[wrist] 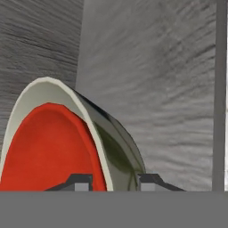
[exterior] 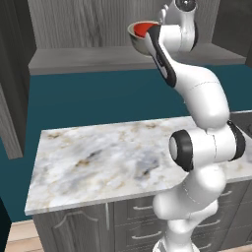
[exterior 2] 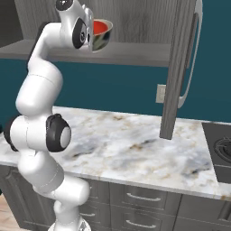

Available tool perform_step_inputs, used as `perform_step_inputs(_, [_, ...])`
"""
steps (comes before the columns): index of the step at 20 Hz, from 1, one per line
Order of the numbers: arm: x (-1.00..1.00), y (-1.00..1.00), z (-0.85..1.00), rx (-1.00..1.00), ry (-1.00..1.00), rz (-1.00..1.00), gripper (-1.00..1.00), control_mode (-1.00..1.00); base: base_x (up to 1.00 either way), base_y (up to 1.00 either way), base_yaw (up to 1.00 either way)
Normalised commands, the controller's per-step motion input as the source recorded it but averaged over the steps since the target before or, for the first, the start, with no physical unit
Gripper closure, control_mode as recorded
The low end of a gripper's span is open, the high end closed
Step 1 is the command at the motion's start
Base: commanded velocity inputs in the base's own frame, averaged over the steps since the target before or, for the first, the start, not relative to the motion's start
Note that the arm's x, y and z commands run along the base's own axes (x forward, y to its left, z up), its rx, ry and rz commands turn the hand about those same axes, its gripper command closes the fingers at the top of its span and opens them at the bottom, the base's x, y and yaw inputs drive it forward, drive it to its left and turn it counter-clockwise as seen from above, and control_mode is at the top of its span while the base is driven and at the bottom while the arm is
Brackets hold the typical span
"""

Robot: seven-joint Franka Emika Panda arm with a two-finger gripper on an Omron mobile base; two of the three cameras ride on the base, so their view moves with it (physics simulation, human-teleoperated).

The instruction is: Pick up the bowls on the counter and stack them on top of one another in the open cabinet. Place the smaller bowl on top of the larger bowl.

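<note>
The smaller bowl (wrist: 49,151), bright red, sits nested inside the larger bowl (wrist: 116,147), grey-olive with a cream rim. My gripper (wrist: 116,180) is shut across their rims, one fingertip (wrist: 80,181) inside the red bowl and the other outside the grey wall. In the base views the tilted larger bowl (exterior: 139,43) (exterior 2: 104,39), with the smaller bowl (exterior: 142,28) (exterior 2: 101,28) inside it, is at the open cabinet's shelf (exterior: 83,58) (exterior 2: 135,53), with the gripper (exterior: 150,33) (exterior 2: 93,34) beside it. Whether the pair touches the shelf I cannot tell.
Below lies the marble counter (exterior: 98,157) (exterior 2: 135,149) over grey drawers (exterior 2: 140,198). An open cabinet door (exterior 2: 177,67) hangs to the right of the bowls, another door (exterior: 10,98) at the far left. A stove (exterior 2: 221,151) borders the counter's right end.
</note>
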Motion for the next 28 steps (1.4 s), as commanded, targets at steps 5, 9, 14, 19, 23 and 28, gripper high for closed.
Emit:
perform_step_inputs(5, [0.44, 0.01, -0.1, -0.03, 0.06, 0.0, 1.0, -1.0, 0.0, 0.0, 0.0])
perform_step_inputs(9, [0.42, 0.0, -0.15, 0.0, 0.03, 0.0, 1.0, -1.0, 0.0, 0.0, 0.0])
perform_step_inputs(14, [0.32, 0.0, -0.29, 0.0, 0.0, 0.0, 1.0, -1.0, 0.0, 0.0, 0.0])
perform_step_inputs(19, [0.29, 0.0, -0.35, 0.0, 0.0, 0.0, 1.0, -1.0, 0.0, 0.0, 0.0])
perform_step_inputs(23, [0.3, 0.0, -0.43, 0.0, 0.0, 0.0, 1.0, -1.0, 0.0, 0.0, 0.0])
perform_step_inputs(28, [0.32, 0.0, -0.45, 0.0, 0.0, 0.0, 1.0, -1.0, 0.0, 0.0, 0.0])
